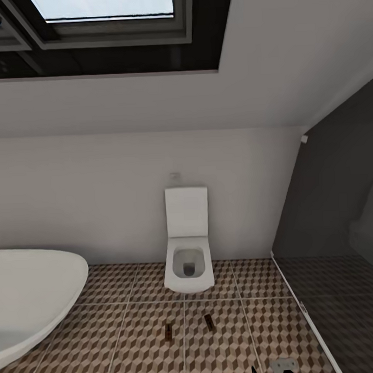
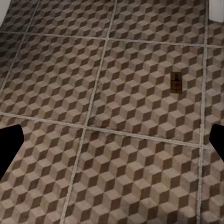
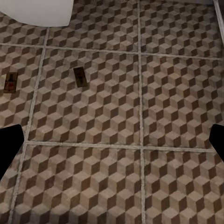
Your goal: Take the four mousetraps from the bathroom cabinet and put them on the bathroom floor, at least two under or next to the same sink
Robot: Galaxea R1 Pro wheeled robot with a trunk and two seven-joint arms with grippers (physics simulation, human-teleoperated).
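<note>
Two mousetraps (image 1: pixel 169 331) lay flat on the bathroom floor (image 1: pixel 132 319) just in front of the toilet (image 1: pixel 188 262), both grippers were wide open and empty, so two more needed careful fetching.

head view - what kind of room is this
A bathroom, under a sloped ceiling: a white toilet against the wall, a white bathtub beside it, cube-patterned floor tiles, with two mousetraps lying on them.

Along my right gripper (image 3: pixel 112 140) I see its two dark fingertips (image 3: pixel 9 144) spread wide over the bathroom floor (image 3: pixel 140 140). Two mousetraps lie flat on the tiles, one (image 3: pixel 80 76) near the white toilet (image 3: pixel 39 11), the other mousetrap (image 3: pixel 9 83) at the frame's edge.
</note>
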